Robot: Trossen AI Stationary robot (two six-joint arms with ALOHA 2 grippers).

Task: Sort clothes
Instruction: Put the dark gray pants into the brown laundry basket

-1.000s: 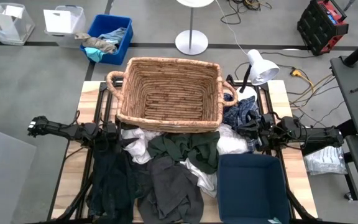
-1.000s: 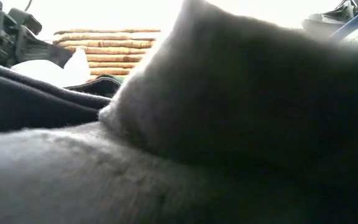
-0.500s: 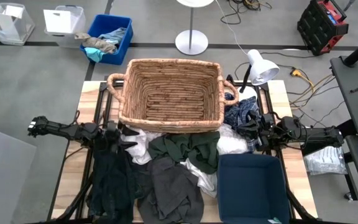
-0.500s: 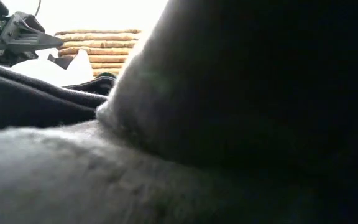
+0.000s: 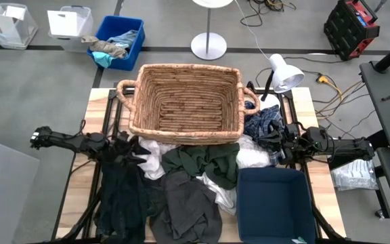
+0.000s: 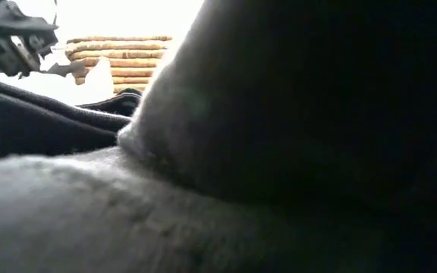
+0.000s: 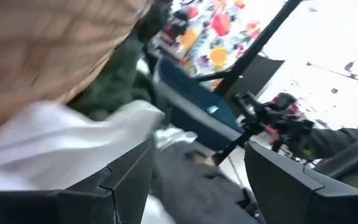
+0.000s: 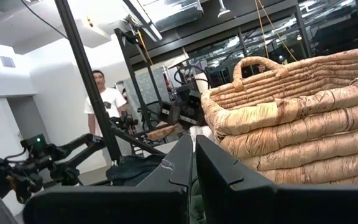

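Note:
The clothes lie heaped on the table's near half: a black garment [image 5: 120,196], a dark grey one [image 5: 185,207], a dark green one [image 5: 202,163], white ones [image 5: 156,157] and a navy plaid one [image 5: 261,122] at the right. My left gripper [image 5: 137,150] [image 7: 197,180] is open and level at the heap's left edge, pointing across it. White cloth [image 7: 55,149] and grey cloth [image 7: 191,186] lie ahead of its fingers. My right gripper [image 5: 271,139] [image 8: 193,162] is shut and level beside the plaid garment, holding nothing.
A woven basket [image 5: 185,102] [image 8: 291,124] stands on the table's far half. A navy bin [image 5: 273,203] sits near right. A desk lamp [image 5: 283,71] stands at the far right corner. Dark grey cloth [image 6: 279,152] blocks most of the low view. A person [image 8: 104,93] stands beyond the table.
My left gripper has rolled about the line it points along and stays open at the heap's left edge. The dark grey cloth in the low view has shifted and now covers its upper right.

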